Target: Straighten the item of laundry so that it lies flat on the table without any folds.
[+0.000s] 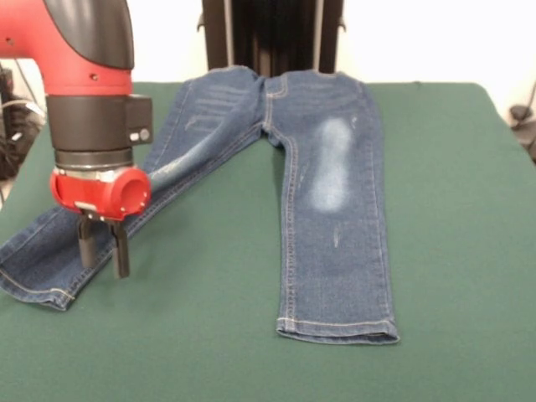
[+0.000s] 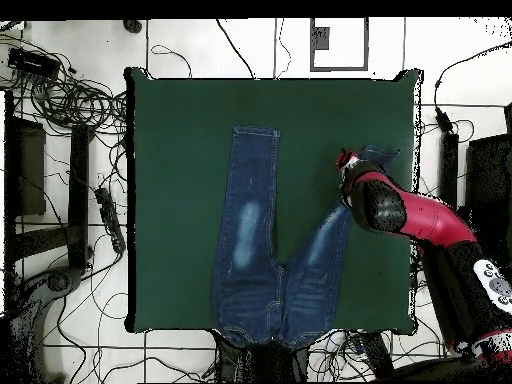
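Jeans (image 1: 331,209) lie spread on the green tabletop (image 1: 469,251), waistband at the far edge in the front view, both legs running away from it. You can see one leg lying straight and flat, with a pale faded patch on the thigh and its hem square on the cloth. The other leg splays out diagonally from the crotch, so the two legs form an open V with bare tabletop between them. That angled leg shows a few soft creases near the thigh; its hem sits near the tabletop's side edge.

Gripper (image 1: 104,249) hangs over bare tabletop on the inner side of the angled leg's lower part, near the hem end. Its two dark fingers (image 1: 121,251) point down at a slant with a narrow gap between them, and nothing is held between them. From the front view you cannot tell whether the tips touch the tabletop or sit just above it. In the overhead view the red arm (image 2: 420,215) covers part of that leg above the hem.
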